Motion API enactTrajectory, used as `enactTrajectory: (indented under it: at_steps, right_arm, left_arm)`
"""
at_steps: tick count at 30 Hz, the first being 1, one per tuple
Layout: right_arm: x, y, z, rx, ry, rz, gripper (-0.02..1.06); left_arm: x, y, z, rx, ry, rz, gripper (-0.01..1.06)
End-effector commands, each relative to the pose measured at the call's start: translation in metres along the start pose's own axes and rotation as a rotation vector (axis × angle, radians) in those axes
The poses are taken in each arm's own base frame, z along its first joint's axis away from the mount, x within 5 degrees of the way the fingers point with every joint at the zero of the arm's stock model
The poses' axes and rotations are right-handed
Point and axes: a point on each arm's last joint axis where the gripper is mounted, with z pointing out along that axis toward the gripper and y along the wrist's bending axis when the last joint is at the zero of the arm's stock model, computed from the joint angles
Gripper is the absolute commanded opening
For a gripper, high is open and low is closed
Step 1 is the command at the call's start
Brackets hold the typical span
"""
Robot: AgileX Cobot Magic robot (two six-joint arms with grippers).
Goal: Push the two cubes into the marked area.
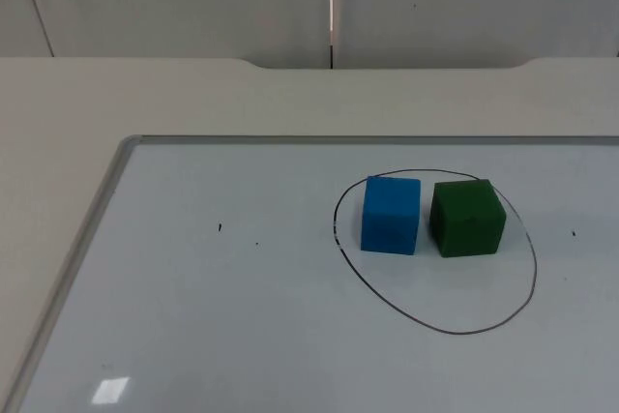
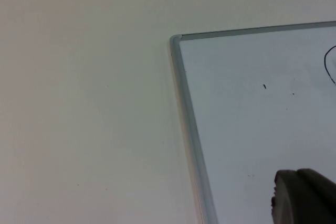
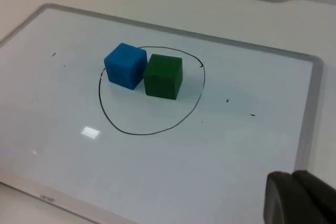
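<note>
A blue cube (image 1: 391, 215) and a green cube (image 1: 467, 219) stand side by side, nearly touching, inside a hand-drawn black oval (image 1: 455, 331) on the whiteboard. The blue one is on the left and close to the oval's left line. In the right wrist view the blue cube (image 3: 125, 65) and the green cube (image 3: 164, 76) lie within the oval (image 3: 136, 132), well away from my right gripper (image 3: 294, 198), whose dark tips sit pressed together, holding nothing. My left gripper (image 2: 304, 198) hangs over the board's left part, far from both cubes.
The whiteboard's grey frame (image 1: 87, 239) runs along the left and far sides, with bare white table beyond it. The same frame (image 2: 186, 103) passes by my left gripper. A few small black specks (image 1: 220, 228) mark the board.
</note>
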Motion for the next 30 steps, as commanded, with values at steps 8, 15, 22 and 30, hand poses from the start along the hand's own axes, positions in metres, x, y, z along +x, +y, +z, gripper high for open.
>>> enactTrajectory:
  at_steps: [8,15,22,30]
  right_arm:
    - [0.0013,-0.0006,0.0008,0.01,0.001,-0.007,0.0]
    - [0.0013,-0.0006,0.0008,0.01,0.001,-0.007,0.0]
    - [0.0013,-0.0006,0.0008,0.01,0.001,-0.007,0.0]
    - [0.0013,-0.0006,0.0008,0.01,0.001,-0.007,0.0]
  left_arm:
    - [0.0006,0.0007,0.0009,-0.009,-0.007,0.005,0.0]
    - [0.0006,0.0007,0.0009,-0.009,-0.007,0.005,0.0]
    - [0.0006,0.0009,0.0009,-0.011,-0.007,0.006,0.0]
    - [0.0006,0.0009,0.0009,-0.011,-0.007,0.006,0.38]
